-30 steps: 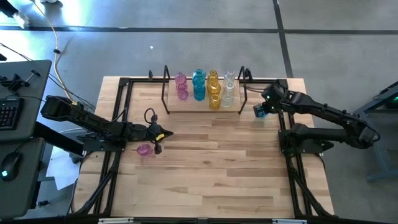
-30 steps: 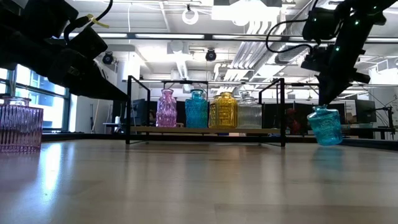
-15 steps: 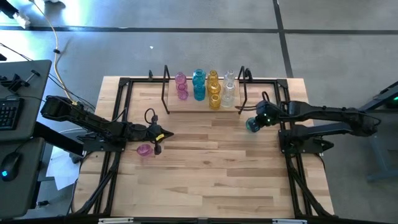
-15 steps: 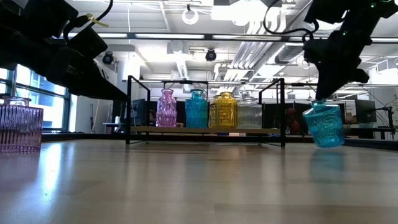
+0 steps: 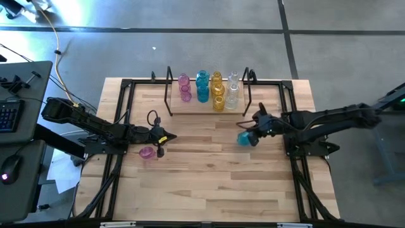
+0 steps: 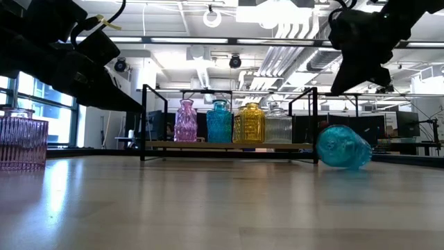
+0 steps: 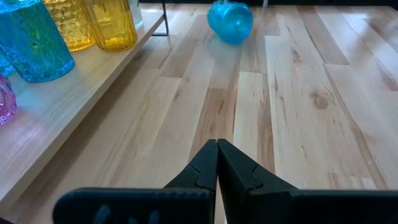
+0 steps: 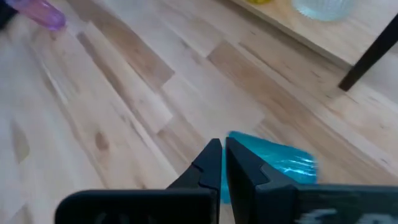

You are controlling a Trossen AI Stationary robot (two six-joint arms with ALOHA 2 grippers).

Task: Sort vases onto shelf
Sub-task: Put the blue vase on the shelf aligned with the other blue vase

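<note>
On the wooden surface [image 5: 209, 164], the black shelf [image 5: 209, 107] carries pink, teal, yellow and clear vases. The right gripper [image 5: 258, 123], fingers pressed together, hangs over a toppled teal vase [image 5: 244, 138]. Left gripper [image 5: 161, 144], fingers together, sits beside an upright pink vase [image 5: 146, 152].

A teal vase [image 6: 343, 147] lay on its side by the shelf [image 6: 229, 144] — where pink, teal, yellow and clear vases stood upright — a pink vase [image 5: 146, 152] well apart.
</note>
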